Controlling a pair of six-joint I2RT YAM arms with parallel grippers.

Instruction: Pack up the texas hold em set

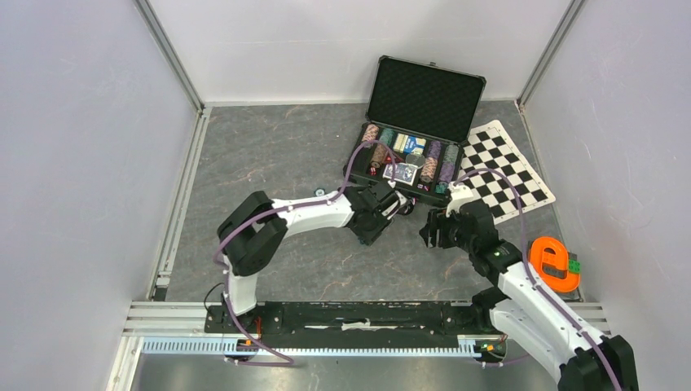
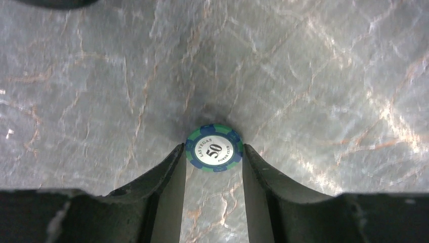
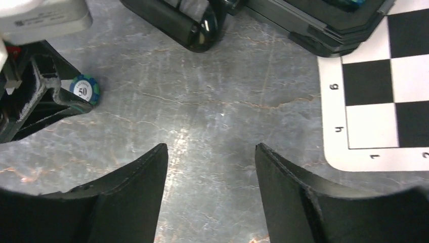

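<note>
Nearby, left pincer (image 2: 213, 148) grips a green-blue chip (image 2: 213, 150); right pincer (image 3: 211, 149) gapes empty beside checkered mat (image 3: 384, 86).

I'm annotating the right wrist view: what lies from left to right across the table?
Blue-and-green striped round poker chip marked 50 gripped by the left gripper → grey marbled tabletop → black-and-white checkered mat.

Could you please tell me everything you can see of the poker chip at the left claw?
The poker chip is a small round disc, green with blue edge stripes and a white centre printed 50. It looks like hard plastic. It sits pinched by its rim between the fingers of the left claw, face towards the wrist camera, over the grey marbled table. Whether it touches the table cannot be told.
</note>
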